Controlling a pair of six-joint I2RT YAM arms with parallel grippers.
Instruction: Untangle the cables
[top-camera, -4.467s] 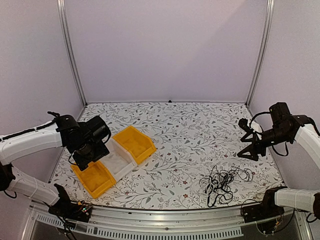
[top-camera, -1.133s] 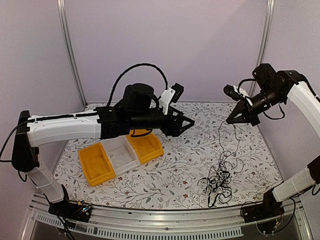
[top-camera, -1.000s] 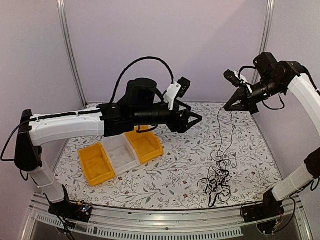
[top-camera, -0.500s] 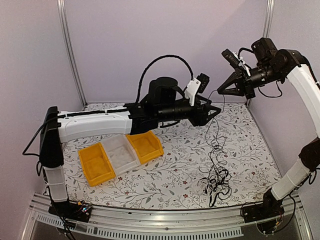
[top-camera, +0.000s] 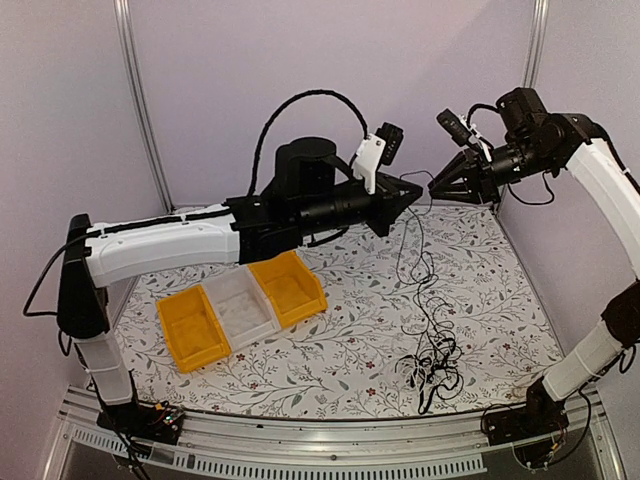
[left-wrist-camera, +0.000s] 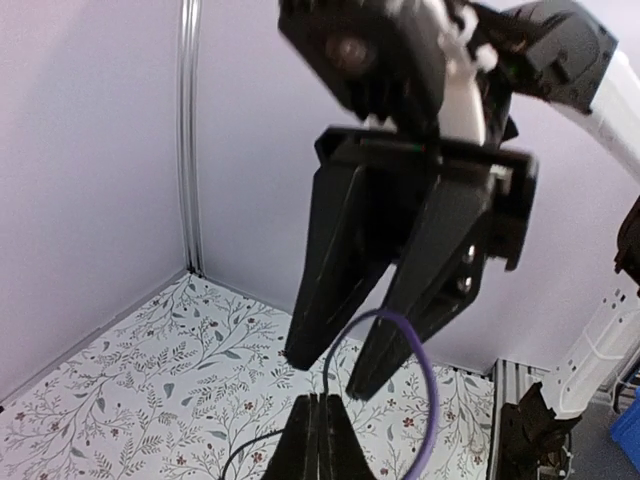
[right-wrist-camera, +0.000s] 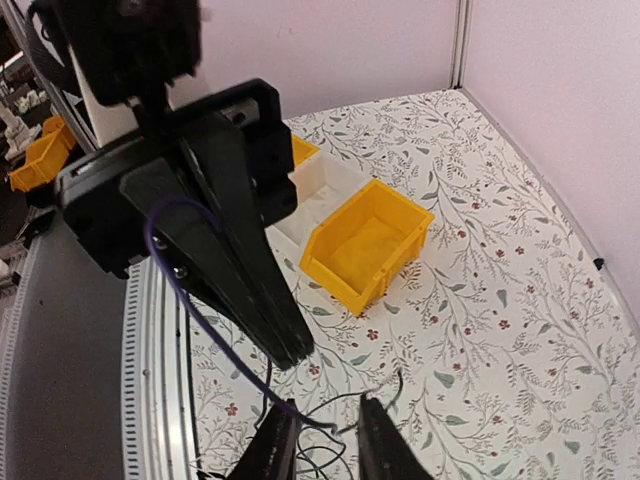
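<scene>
The cables lie as a dark tangle (top-camera: 435, 362) near the table's front right, and one thin strand (top-camera: 412, 270) rises from it to my left gripper (top-camera: 408, 193). That gripper is held high over the table's far middle and is shut on the strand. In the left wrist view its fingertips (left-wrist-camera: 320, 440) pinch the thin cord, and a purple loop (left-wrist-camera: 432, 390) arcs beside them. My right gripper (top-camera: 440, 186) faces the left one tip to tip and is opening. In the right wrist view its fingers (right-wrist-camera: 322, 448) stand apart, with the cord (right-wrist-camera: 205, 330) running past them.
Three small bins stand in a row at the left: yellow (top-camera: 192, 328), white (top-camera: 240, 310) and yellow (top-camera: 290, 287). Metal frame posts (top-camera: 140, 110) stand at the back corners, and purple walls close in the floral table (top-camera: 350, 300).
My left gripper has shut on the raised strand and moved well up and across toward the middle of the table. My right gripper, which held that strand, is opening its jaws.
</scene>
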